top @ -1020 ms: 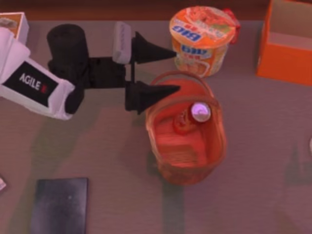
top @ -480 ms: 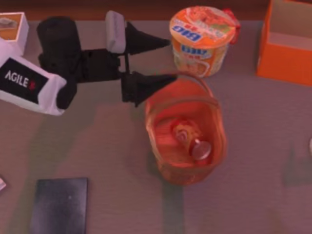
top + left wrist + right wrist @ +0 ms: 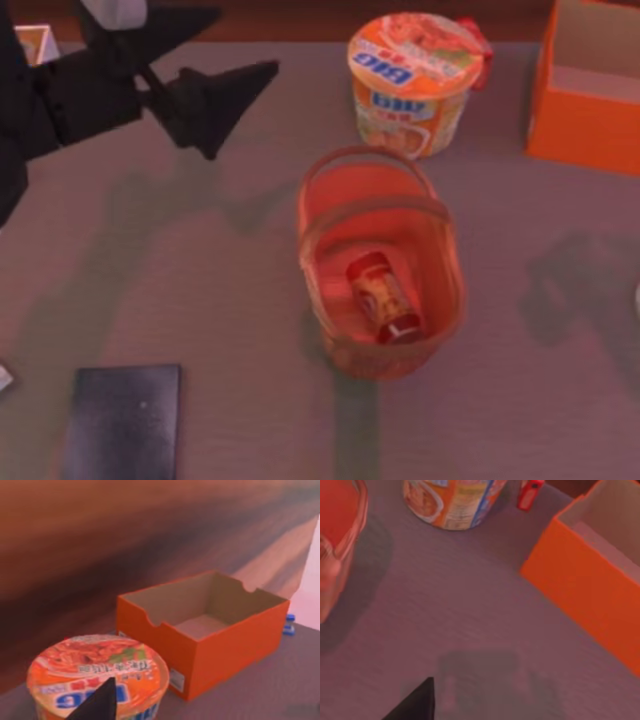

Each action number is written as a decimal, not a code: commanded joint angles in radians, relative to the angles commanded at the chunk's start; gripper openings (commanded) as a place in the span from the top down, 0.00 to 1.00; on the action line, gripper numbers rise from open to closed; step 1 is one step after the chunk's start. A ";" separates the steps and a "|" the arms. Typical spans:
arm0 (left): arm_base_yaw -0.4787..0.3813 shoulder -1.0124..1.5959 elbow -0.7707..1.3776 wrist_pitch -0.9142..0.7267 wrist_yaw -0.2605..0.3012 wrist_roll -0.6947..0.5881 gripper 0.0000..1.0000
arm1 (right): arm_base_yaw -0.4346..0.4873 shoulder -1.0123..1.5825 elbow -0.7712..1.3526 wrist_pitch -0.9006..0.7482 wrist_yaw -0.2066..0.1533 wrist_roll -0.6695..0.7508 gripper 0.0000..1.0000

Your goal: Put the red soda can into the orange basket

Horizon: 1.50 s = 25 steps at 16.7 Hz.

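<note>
The red soda can [image 3: 383,297] lies on its side on the floor of the orange basket [image 3: 452,290], in the basket's near part, silver top toward the table's near edge. My left gripper [image 3: 248,40] is open and empty, raised at the far left of the table, well clear of the basket. In the left wrist view only one dark finger [image 3: 101,701] shows, in front of the noodle cup. My right arm is out of the top view. One dark finger [image 3: 422,702] shows in its wrist view above bare table, far off centre, with the basket's edge [image 3: 355,525] at the side.
A large orange noodle cup [image 3: 412,80] stands just behind the basket, with a small red item [image 3: 478,40] beside it. An open orange cardboard box [image 3: 590,100] sits at the far right. A dark flat slab [image 3: 125,420] lies near left, a small box [image 3: 35,45] far left.
My left gripper has drawn back up and to the left, away from the basket. The can, upright a second ago, has tipped over and now lies flat in the basket.
</note>
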State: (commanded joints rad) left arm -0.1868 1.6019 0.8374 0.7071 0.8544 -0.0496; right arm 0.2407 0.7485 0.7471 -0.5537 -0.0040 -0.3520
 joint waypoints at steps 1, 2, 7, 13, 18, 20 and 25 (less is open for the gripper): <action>0.016 -0.097 -0.055 -0.053 -0.055 -0.008 0.00 | 0.029 0.105 0.105 -0.070 0.001 -0.044 0.00; 0.032 -0.197 -0.112 -0.108 -0.112 -0.015 0.00 | 0.060 0.219 0.219 -0.147 0.001 -0.092 0.00; 0.106 -0.734 -0.410 -0.378 -0.396 -0.028 0.00 | 0.214 0.778 0.778 -0.516 0.002 -0.325 0.00; 0.174 -1.322 -0.698 -0.611 -0.688 0.004 0.00 | 0.365 1.325 1.328 -0.873 0.004 -0.553 0.00; 0.203 -1.573 -0.822 -0.697 -0.835 0.043 0.00 | 0.434 1.542 1.565 -1.025 0.008 -0.656 0.00; 0.207 -1.602 -0.837 -0.707 -0.854 0.050 0.00 | 0.442 1.564 1.591 -1.042 0.009 -0.668 0.00; 0.207 -1.602 -0.837 -0.707 -0.854 0.050 0.00 | 0.438 1.565 1.591 -1.041 0.008 -0.668 0.00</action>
State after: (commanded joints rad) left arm 0.0200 0.0000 0.0000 0.0000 0.0000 0.0000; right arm 0.6783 2.3135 2.3382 -1.5950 0.0043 -1.0197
